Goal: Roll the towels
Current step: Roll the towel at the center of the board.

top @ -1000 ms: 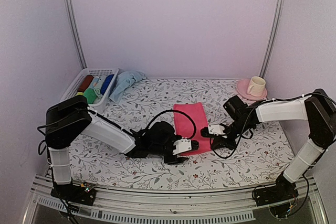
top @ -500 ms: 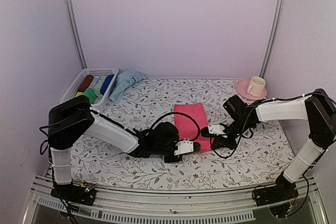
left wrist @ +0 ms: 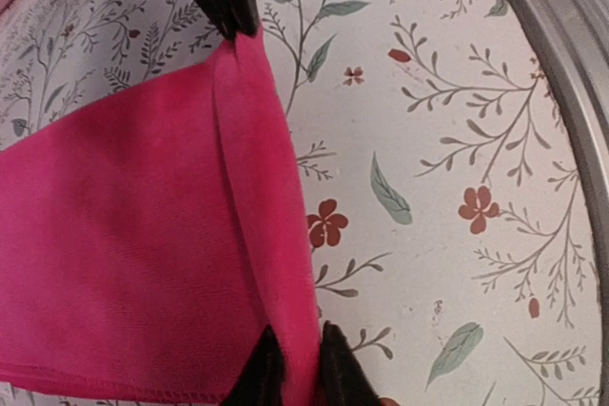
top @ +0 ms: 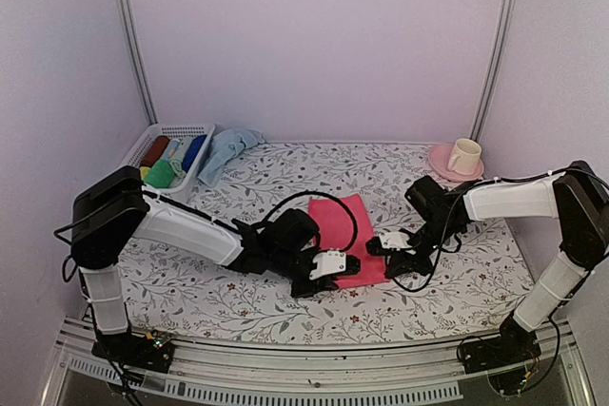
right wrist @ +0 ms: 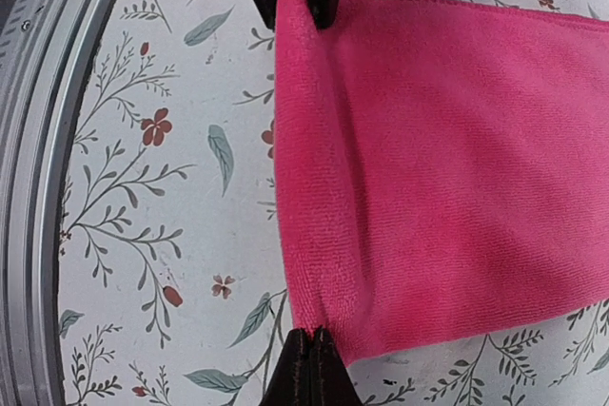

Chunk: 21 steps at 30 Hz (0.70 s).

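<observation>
Currently the pink towel (top: 335, 225) lies in the middle of the flower-patterned table (top: 285, 173), mostly flat, its long axis running away from the arm bases. Its near end is raised into a narrow fold across the width. The left gripper (left wrist: 297, 377) is clamped on one end of that fold, with pink cloth showing between the two dark fingertips. The right gripper (right wrist: 303, 368) is at the other end, its tips pressed together on the towel's corner, where the cloth puckers. In each wrist view the other arm's fingers show at the top edge, so both arms hold the same short edge from opposite sides. The pale blue towel (top: 226, 151) lies crumpled and unrolled at the far left, touching the white basket (top: 176, 129), well apart from both grippers. A cup (top: 464, 154) stands on a pink saucer (top: 440, 161) at the far right.
</observation>
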Each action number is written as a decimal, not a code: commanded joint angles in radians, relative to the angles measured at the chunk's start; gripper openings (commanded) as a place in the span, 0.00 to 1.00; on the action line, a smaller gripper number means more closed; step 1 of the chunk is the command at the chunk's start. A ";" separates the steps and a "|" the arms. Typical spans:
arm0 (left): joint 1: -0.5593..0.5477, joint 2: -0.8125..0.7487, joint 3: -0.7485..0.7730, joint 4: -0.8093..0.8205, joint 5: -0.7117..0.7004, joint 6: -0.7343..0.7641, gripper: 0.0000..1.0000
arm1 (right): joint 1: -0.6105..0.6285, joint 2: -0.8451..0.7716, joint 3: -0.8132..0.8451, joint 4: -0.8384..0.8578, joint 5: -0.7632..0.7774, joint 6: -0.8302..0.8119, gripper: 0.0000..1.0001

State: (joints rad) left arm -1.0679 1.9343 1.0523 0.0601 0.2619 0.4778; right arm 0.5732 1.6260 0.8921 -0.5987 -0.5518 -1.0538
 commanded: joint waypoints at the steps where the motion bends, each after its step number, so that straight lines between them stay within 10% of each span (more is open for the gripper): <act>1: 0.021 -0.045 -0.005 -0.067 0.102 -0.060 0.24 | -0.005 -0.028 0.034 -0.093 -0.036 -0.041 0.02; 9: 0.022 -0.048 -0.026 -0.062 0.139 -0.089 0.31 | 0.010 -0.004 0.070 -0.101 -0.048 -0.006 0.02; 17: 0.026 -0.041 -0.026 -0.046 0.126 -0.117 0.00 | 0.011 0.012 0.086 -0.085 -0.025 0.030 0.02; 20: 0.029 -0.046 -0.030 -0.031 0.085 -0.137 0.02 | 0.011 0.016 0.088 -0.080 -0.019 0.041 0.02; 21: 0.031 -0.049 -0.034 -0.023 0.076 -0.143 0.17 | 0.012 0.019 0.088 -0.081 -0.017 0.042 0.02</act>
State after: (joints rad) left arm -1.0538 1.9129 1.0313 0.0124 0.3729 0.3660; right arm 0.5777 1.6279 0.9569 -0.6807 -0.5751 -1.0336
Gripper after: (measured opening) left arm 0.016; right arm 0.024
